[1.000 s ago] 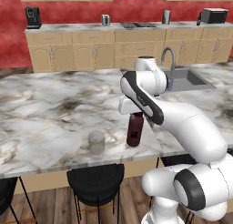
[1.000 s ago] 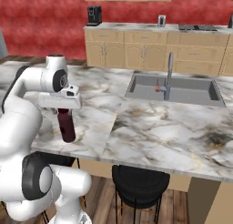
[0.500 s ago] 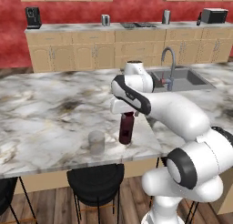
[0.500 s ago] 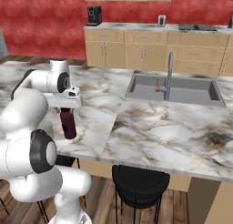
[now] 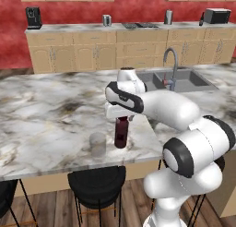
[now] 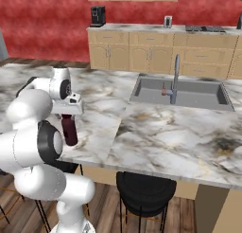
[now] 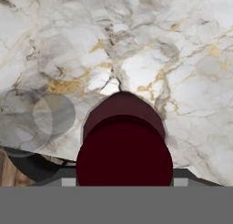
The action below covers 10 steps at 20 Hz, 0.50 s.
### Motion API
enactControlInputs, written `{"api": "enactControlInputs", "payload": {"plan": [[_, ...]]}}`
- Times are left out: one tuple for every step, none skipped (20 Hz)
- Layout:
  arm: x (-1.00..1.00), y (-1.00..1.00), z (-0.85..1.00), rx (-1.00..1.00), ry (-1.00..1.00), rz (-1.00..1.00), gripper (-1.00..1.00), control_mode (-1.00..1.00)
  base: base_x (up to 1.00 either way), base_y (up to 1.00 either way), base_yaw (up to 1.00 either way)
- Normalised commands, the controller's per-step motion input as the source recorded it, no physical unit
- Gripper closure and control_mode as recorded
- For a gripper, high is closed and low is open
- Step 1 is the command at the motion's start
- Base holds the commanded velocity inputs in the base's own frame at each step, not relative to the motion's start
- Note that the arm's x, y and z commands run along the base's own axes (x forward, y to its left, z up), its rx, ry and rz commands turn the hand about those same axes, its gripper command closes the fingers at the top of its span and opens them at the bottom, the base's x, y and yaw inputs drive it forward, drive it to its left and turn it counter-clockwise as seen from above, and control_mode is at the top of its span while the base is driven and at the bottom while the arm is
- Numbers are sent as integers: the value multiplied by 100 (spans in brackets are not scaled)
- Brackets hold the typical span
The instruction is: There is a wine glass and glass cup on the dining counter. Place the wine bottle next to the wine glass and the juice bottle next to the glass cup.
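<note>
One maroon juice bottle [image 5: 121, 132] is held upright from above, its cap pinched by the gripper [image 5: 120, 117], on the marble dining counter [image 5: 46, 110] just beside the glass cup [image 5: 97, 144].

We take the juice bottle [image 5: 121, 133] as our landmark. It stands upright on the worktop [image 5: 46, 115], close to the worktop's near edge. The glass cup [image 5: 97, 144] sits just beside the bottle, to its left in the left base view, the two apart. The sink [image 5: 177, 80] lies behind the bottle and to its right, set into the same worktop. A stool [image 5: 97, 187] stands on the floor below and in front of the bottle.
</note>
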Motion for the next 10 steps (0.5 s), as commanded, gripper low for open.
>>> {"api": "enactControlInputs", "payload": {"plan": [[40,6,-26,0,0,0,100,-100,0,0,0],[39,5,-25,0,0,0,100,-100,0,0,0],[37,4,-26,0,0,0,100,-100,0,0,0],[38,6,-27,0,0,0,100,-100,0,0,0],[36,8,-27,0,0,0,100,-100,0,0,0],[35,10,-28,0,0,0,100,-100,0,0,0],[33,11,-29,0,0,0,100,-100,0,0,0],[32,12,-28,0,0,0,100,-100,0,0,0],[31,13,-24,0,0,0,100,-100,0,0,0],[26,15,-23,0,0,0,100,-100,0,0,0]]}}
